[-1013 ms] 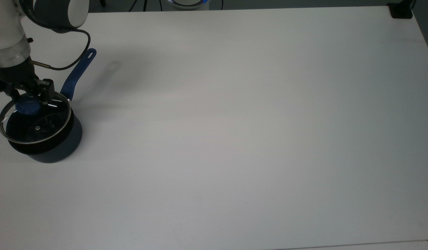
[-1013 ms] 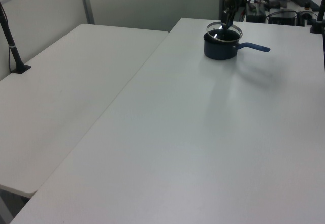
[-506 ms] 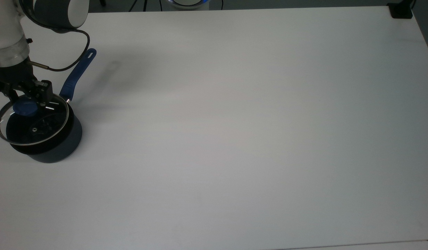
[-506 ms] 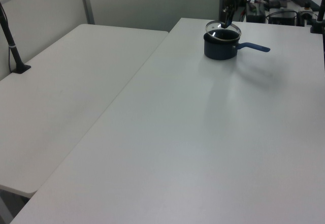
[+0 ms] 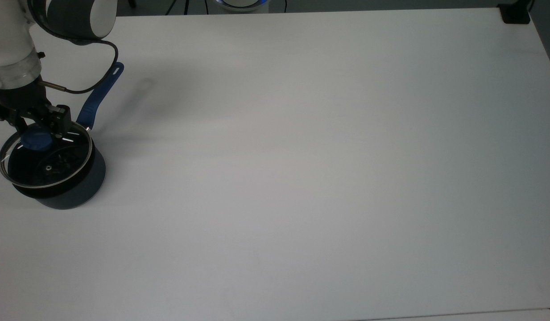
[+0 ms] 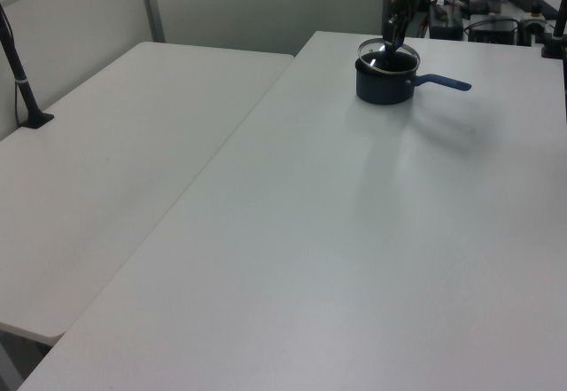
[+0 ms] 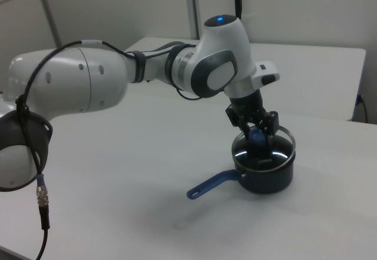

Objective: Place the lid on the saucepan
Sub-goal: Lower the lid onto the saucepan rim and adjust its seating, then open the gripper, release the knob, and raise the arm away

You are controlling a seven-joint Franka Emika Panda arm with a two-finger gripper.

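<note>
On a white table [image 7: 147, 213], the saucepan [image 7: 265, 174] sits with its long blue handle [image 7: 211, 186] pointing toward the right view's camera. Above it, the gripper [image 7: 255, 131] pinches the blue knob [image 7: 255, 135] of the lid [image 7: 263, 148], its fingers closed around it. The lid lies over the pan's mouth, shifted toward the top view's left; whether it touches the rim is unclear.

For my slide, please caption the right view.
Gripper holds the lid by its knob over the saucepan.

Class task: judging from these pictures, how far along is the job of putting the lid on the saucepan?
Done: the round clear glass lid with a blue knob is over the small dark navy saucepan. In hand: the robot's hand is shut on the knob, with the lid slightly tilted over the rim. Left: seat the lid flat, release, withdraw.
</note>
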